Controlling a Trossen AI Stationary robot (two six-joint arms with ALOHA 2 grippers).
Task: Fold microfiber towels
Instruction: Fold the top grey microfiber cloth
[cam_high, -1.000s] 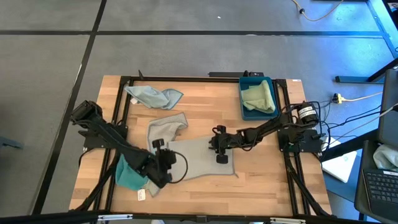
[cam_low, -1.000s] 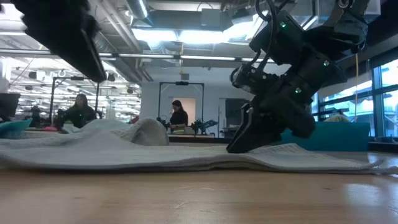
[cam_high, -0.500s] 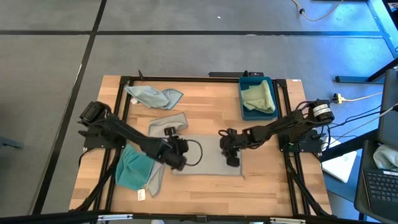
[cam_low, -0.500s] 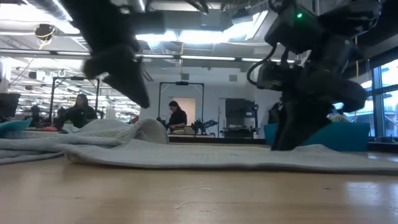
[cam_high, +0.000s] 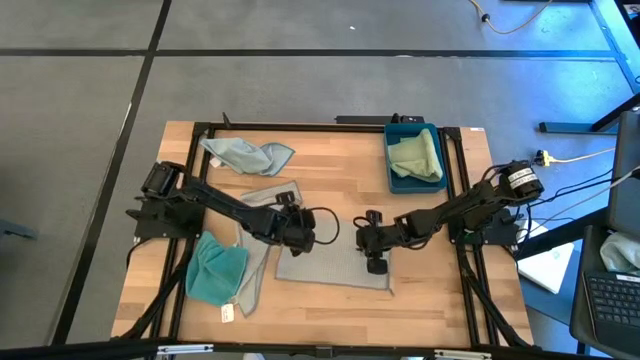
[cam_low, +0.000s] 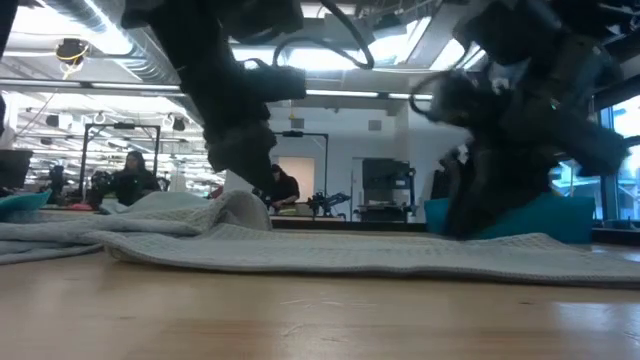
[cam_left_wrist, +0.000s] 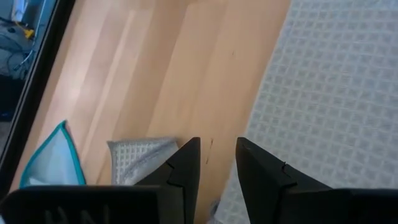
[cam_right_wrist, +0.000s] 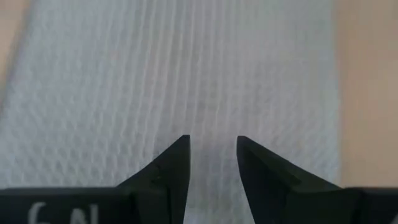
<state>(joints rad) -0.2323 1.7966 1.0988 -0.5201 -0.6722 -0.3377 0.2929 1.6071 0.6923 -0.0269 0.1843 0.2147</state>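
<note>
A light grey towel (cam_high: 335, 270) lies flat on the table's middle; in the low view it shows as a low folded layer (cam_low: 330, 255). My left gripper (cam_high: 302, 240) hovers open over bare wood beside that towel's far edge, with nothing between its fingers (cam_left_wrist: 217, 146). My right gripper (cam_high: 364, 243) stands open just above the towel's far part (cam_right_wrist: 186, 74), its fingers (cam_right_wrist: 212, 146) apart and empty. A second grey towel (cam_high: 262, 205) lies crumpled under my left arm, and a teal towel (cam_high: 215, 272) rests at the near left.
A pale blue towel (cam_high: 245, 155) lies bunched at the far left. A blue tray (cam_high: 389, 175) at the far right holds a pale green towel (cam_high: 415, 155). A white tag (cam_high: 227, 313) lies near the front edge. Black frame rails run along both table sides.
My left gripper has gone from the grey towel's near left corner toward the far edge and the right, sinking a little and turning. My right gripper has risen off the towel and drawn a little toward the right.
</note>
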